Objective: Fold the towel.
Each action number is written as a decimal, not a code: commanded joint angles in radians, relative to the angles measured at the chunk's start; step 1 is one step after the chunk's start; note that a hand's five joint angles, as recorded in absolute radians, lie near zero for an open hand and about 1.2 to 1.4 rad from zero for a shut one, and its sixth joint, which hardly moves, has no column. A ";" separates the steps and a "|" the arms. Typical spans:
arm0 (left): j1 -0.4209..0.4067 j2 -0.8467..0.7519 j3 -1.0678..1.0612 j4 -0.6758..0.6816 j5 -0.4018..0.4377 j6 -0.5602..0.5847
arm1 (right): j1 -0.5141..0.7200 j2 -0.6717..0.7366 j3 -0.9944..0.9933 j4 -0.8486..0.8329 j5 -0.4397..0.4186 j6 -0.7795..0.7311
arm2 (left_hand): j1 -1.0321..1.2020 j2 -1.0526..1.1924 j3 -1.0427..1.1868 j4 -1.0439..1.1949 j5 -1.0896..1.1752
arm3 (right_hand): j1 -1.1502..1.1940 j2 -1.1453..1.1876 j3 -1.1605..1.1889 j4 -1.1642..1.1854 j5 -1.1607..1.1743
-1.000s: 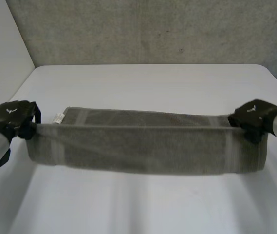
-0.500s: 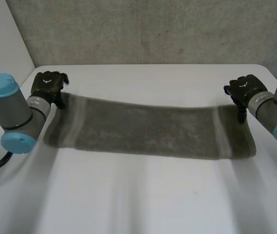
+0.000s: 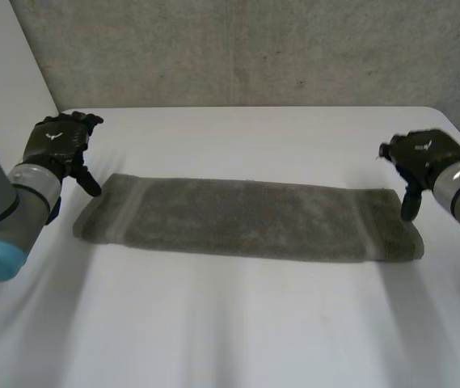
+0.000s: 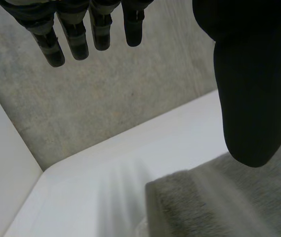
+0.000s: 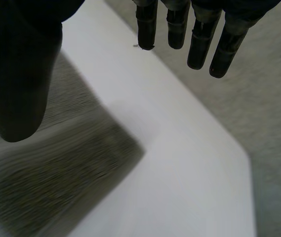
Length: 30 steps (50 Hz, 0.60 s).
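Observation:
The grey towel (image 3: 246,220) lies flat on the white table as a long folded strip, running across the middle. My left hand (image 3: 58,145) hovers just off the towel's far left corner, open, fingers straight and holding nothing. In the left wrist view its thumb (image 4: 251,94) hangs above the towel corner (image 4: 204,202). My right hand (image 3: 424,158) is above the far right corner, open too, with its thumb pointing down beside the towel's end. The right wrist view has that corner of the towel (image 5: 76,168) below the thumb (image 5: 19,74).
A grey textured wall (image 3: 238,48) stands behind the table's far edge. A pale side wall (image 3: 3,73) rises at the left. Bare white tabletop (image 3: 230,323) stretches in front of the towel.
Both hands carried the held towel edge away from me, laid it down over the far half, then opened and let go. They have lifted slightly off the corners.

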<state>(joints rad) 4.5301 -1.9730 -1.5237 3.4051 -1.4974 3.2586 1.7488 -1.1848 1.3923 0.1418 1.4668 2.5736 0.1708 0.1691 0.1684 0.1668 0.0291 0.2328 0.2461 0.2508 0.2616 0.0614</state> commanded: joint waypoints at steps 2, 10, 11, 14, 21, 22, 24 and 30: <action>0.007 0.121 -0.189 0.117 0.017 -0.210 | -0.018 -0.021 0.179 -0.028 -0.026 0.002 | 0.004 0.005 0.006 0.008 -0.029 | -0.016 -0.029 -0.034 -0.044 -0.019; 0.011 0.138 -0.308 0.299 0.037 -0.238 | -0.060 -0.009 0.309 -0.257 -0.033 -0.001 | 0.005 0.006 0.007 0.009 -0.028 | 0.113 0.100 0.095 0.085 0.110; 0.012 0.138 -0.326 0.336 0.037 -0.240 | -0.064 -0.001 0.318 -0.286 -0.034 0.000 | 0.007 0.009 0.010 0.011 -0.025 | 0.122 0.109 0.104 0.093 0.119; 0.015 0.137 -0.343 0.387 0.036 -0.238 | -0.074 0.036 0.318 -0.314 -0.042 -0.001 | 0.010 0.012 0.013 0.014 -0.022 | 0.146 0.132 0.128 0.117 0.142; 0.017 0.137 -0.352 0.405 0.036 -0.238 | -0.103 0.110 0.301 -0.312 -0.043 -0.001 | 0.010 0.012 0.013 0.014 -0.022 | 0.269 0.256 0.251 0.240 0.266; 0.017 0.137 -0.352 0.405 0.036 -0.238 | -0.107 0.119 0.300 -0.311 -0.045 -0.001 | 0.010 0.012 0.013 0.014 -0.022 | 0.400 0.387 0.382 0.371 0.397; 0.017 0.138 -0.354 0.405 0.037 -0.238 | -0.110 0.123 0.300 -0.311 -0.046 0.000 | 0.010 0.012 0.013 0.014 -0.022 | 0.669 0.655 0.651 0.640 0.665; 0.015 0.138 -0.355 0.407 0.036 -0.237 | -0.156 0.097 0.306 -0.318 -0.028 -0.012 | 0.010 0.012 0.013 0.014 -0.022 | 1.163 1.150 1.145 1.135 1.160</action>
<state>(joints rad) 4.5465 -1.8355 -1.8794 3.8160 -1.4617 3.0211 1.6319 -1.0653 1.6936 -0.1740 1.4235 2.5734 0.1700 0.1690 0.1684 0.1668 0.0285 1.2714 1.2809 1.2776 1.2789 1.1019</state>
